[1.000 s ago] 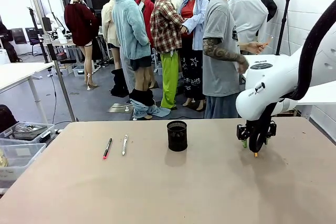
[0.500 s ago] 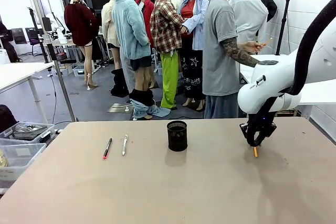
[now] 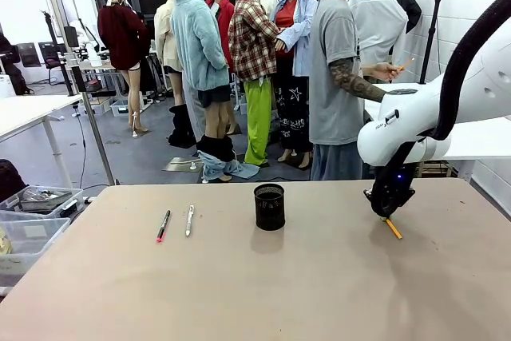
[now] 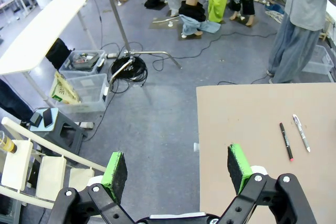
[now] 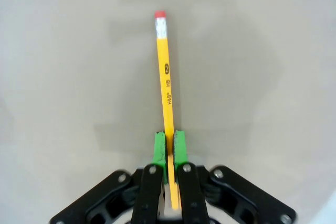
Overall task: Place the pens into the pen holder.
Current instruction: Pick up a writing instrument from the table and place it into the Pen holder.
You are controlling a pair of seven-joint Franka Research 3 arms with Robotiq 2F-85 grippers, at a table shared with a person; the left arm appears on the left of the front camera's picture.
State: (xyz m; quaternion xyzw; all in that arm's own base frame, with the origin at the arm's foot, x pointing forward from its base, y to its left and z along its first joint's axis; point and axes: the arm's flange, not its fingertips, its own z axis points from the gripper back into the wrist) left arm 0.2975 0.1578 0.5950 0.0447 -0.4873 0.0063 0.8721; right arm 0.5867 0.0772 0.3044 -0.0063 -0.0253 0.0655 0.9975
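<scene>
My right gripper (image 3: 387,213) is down at the table's right side, shut on a yellow pencil (image 5: 167,87) with a red eraser end. In the front view the pencil (image 3: 394,229) slants out below the gripper toward the table. My right gripper (image 5: 168,145) pinches it between its green pads. The black mesh pen holder (image 3: 269,206) stands upright at the table's middle. A black pen with a pink tip (image 3: 163,226) and a white-silver pen (image 3: 189,220) lie side by side on the left. My left gripper (image 4: 176,166) hangs open off the table's left edge, holding nothing; the black pen (image 4: 285,141) and the white-silver pen (image 4: 301,132) lie far from it.
A person in a grey shirt (image 3: 336,77) stands at the far side, behind the right half of the table. Clear plastic bins (image 3: 28,221) sit on the floor by the table's left edge. A white table (image 4: 42,27) stands off to the left.
My right gripper has closed on the pencil and stayed nearly in place, tilting. The pencil now slants out from under it. The person's arm has lifted.
</scene>
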